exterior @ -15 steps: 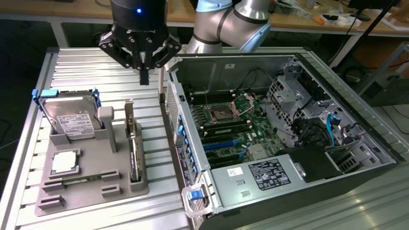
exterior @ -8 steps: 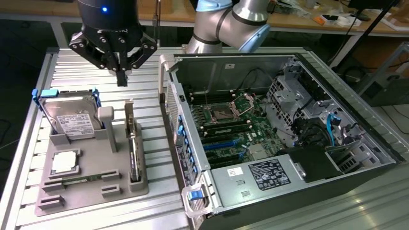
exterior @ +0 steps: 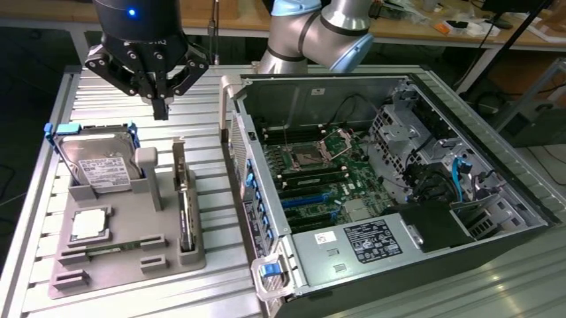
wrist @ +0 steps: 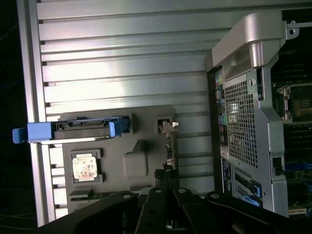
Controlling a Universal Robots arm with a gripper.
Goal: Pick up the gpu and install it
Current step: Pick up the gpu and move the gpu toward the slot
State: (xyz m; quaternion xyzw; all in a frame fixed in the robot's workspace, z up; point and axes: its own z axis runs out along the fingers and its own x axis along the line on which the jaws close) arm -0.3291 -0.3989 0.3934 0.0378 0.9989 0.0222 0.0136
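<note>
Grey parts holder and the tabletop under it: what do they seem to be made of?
The parts holder looks like matte grey plastic, possibly printed: uniform dull colour, blocky posts and slots. The tabletop looks like bare aluminium: pale ribbed slats with a soft sheen.

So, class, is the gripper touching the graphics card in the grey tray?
Apart. The exterior view shows the shut gripper above the tray, with bare table between its tip and the graphics card.

Tool [exterior: 160, 111] hangs closed tight over the slatted tabletop [exterior: 106, 89] — gpu [exterior: 185, 212] sits on edge in the gray holder [exterior: 115, 268] nearby, untouched, beside the open PC case [exterior: 442, 262].
</note>
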